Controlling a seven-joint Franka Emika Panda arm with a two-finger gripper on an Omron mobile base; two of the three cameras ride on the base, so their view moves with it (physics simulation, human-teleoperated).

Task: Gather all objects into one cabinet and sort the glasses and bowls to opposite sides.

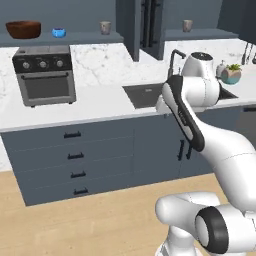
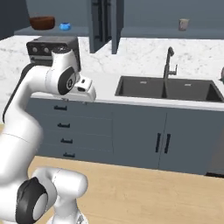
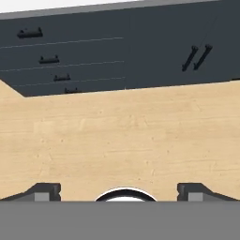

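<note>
The large brown wooden bowl [image 1: 23, 29] [image 2: 42, 22] and the small blue bowl [image 1: 59, 33] [image 2: 65, 26] stand side by side on the left cabinet's shelf [image 1: 80, 39]. One beige-grey cup [image 1: 105, 27] stands at that shelf's right end. The other cup [image 1: 187, 25] [image 2: 183, 24] stands alone on the right cabinet's shelf [image 1: 200, 34]. My gripper [image 3: 119, 193] is open and holds nothing. It hangs in front of the counter edge, far below the shelves, and looks down at the wooden floor and the lower cabinet fronts.
A toaster oven [image 1: 44, 74] sits on the marble counter under the left shelf. A sink [image 2: 166, 89] with a faucet [image 2: 169, 63] lies to its right, and a potted plant [image 1: 231, 74] beyond. Open cabinet doors [image 1: 150, 25] hang between the two shelves. Grey drawers [image 1: 75, 155] fill the left part of the base.
</note>
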